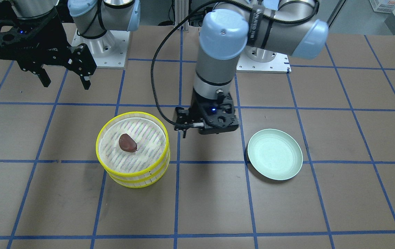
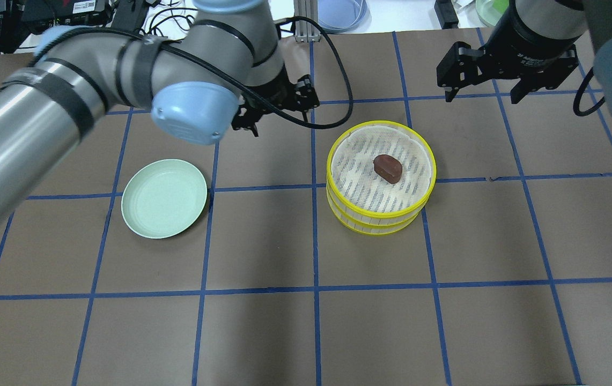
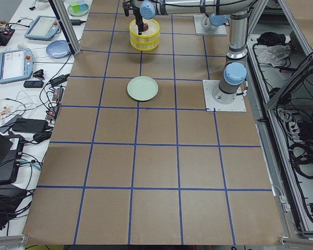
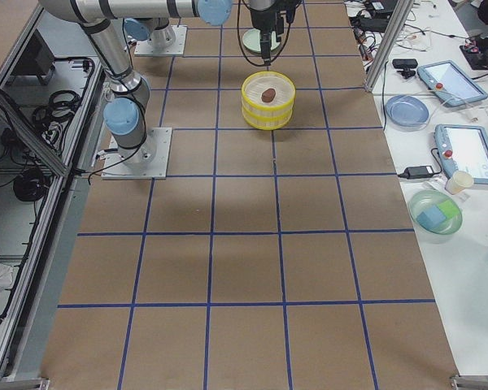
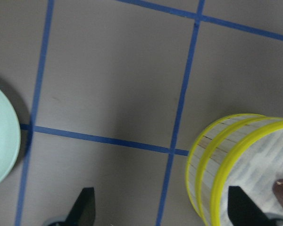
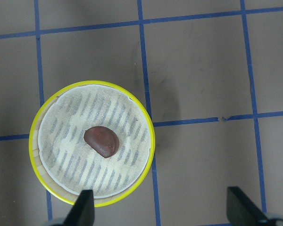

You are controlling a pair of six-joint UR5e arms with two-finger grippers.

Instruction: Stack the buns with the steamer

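The two yellow-rimmed steamer tiers point(image 2: 378, 217) stand stacked on the table. They also show in the front view point(image 1: 135, 178) and the right wrist view point(image 6: 146, 127). The dark reddish-brown bun point(image 2: 388, 167) lies on the top tier's floor, as the front view point(image 1: 127, 143) and right wrist view point(image 6: 101, 141) show. The cream-white bun is hidden. My left gripper point(image 2: 276, 107) is open and empty, raised between plate and steamer. In its wrist view, the stack point(image 5: 212, 165) is at the right. My right gripper point(image 2: 481, 94) is open and empty, raised beyond the steamer.
A pale green plate point(image 2: 164, 198) lies empty on the left half of the table, also in the front view point(image 1: 275, 154) and at the left wrist view's edge point(image 5: 2, 141). Blue tape lines grid the brown table. Tablets and bowls lie off the table's far edge.
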